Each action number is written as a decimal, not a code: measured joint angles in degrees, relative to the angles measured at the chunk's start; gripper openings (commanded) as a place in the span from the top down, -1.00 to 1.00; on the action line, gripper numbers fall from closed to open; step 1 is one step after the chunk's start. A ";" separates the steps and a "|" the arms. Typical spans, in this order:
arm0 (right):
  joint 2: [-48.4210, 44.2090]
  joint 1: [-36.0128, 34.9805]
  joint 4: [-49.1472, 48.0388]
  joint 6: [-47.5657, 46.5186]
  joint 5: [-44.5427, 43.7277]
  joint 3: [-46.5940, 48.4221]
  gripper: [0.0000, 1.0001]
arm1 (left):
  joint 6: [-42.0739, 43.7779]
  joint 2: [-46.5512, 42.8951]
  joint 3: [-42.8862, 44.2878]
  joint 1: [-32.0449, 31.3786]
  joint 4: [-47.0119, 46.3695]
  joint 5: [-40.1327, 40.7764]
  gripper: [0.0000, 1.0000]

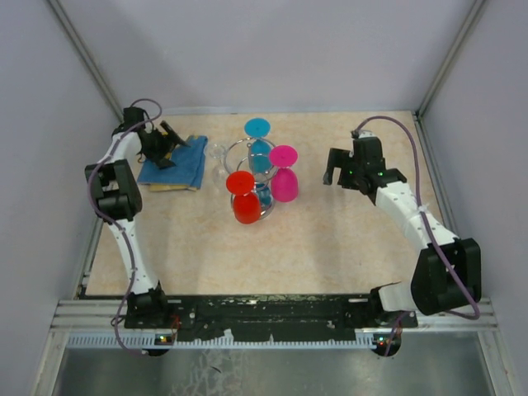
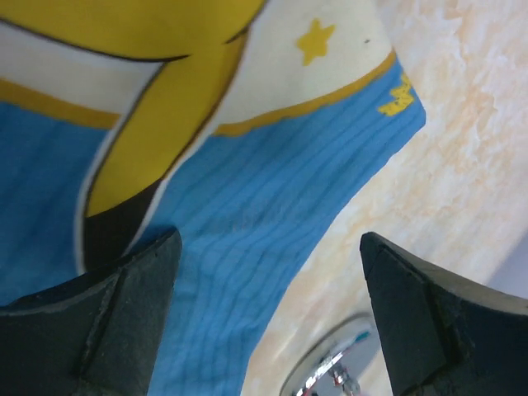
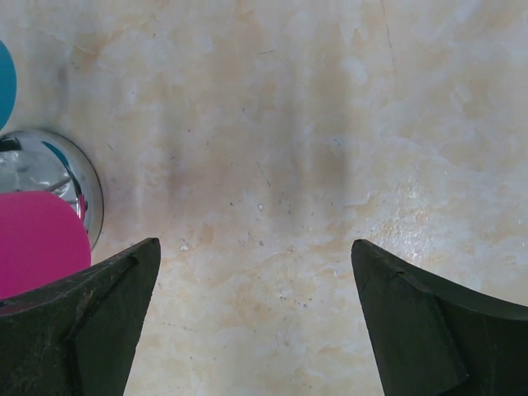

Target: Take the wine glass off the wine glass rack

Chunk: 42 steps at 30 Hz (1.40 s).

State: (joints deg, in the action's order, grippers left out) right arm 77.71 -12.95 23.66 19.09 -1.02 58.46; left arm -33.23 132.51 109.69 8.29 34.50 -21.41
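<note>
The chrome wine glass rack (image 1: 257, 180) stands mid-table with plastic wine glasses hanging upside down on it: a red one (image 1: 242, 196), a pink one (image 1: 285, 175) and a teal one (image 1: 258, 130). My left gripper (image 1: 173, 138) is open and empty over a blue cloth (image 1: 176, 165), left of the rack. My right gripper (image 1: 337, 176) is open and empty, to the right of the pink glass and apart from it. In the right wrist view, the rack's round base (image 3: 58, 177) and the pink glass foot (image 3: 37, 243) lie at the left edge, beside the open gripper (image 3: 256, 243).
The blue cloth with a yellow and white print (image 2: 247, 198) fills the left wrist view under the open gripper (image 2: 271, 239). An edge of the rack base (image 2: 334, 367) shows below it. A clear glass-like shape (image 1: 216, 153) sits by the rack's left side. Grey walls enclose the table.
</note>
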 measured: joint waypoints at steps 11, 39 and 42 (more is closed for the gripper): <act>-1.11 0.00 -0.07 -0.02 0.07 0.00 -0.99 | -0.17 -2.93 -5.73 13.07 -0.92 -1.60 -0.85; -1.27 0.00 -0.57 0.22 2.69 -1.46 -0.99 | -4.50 -15.52 -28.15 3.06 -15.21 -4.04 -0.82; -1.27 0.00 -0.96 0.46 3.48 -1.46 -0.99 | -3.19 -21.07 -31.54 -3.96 -15.69 -0.20 -0.82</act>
State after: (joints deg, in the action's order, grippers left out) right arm 76.44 -12.95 22.70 19.55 2.46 56.99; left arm -36.42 111.44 78.15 4.34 18.81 -21.61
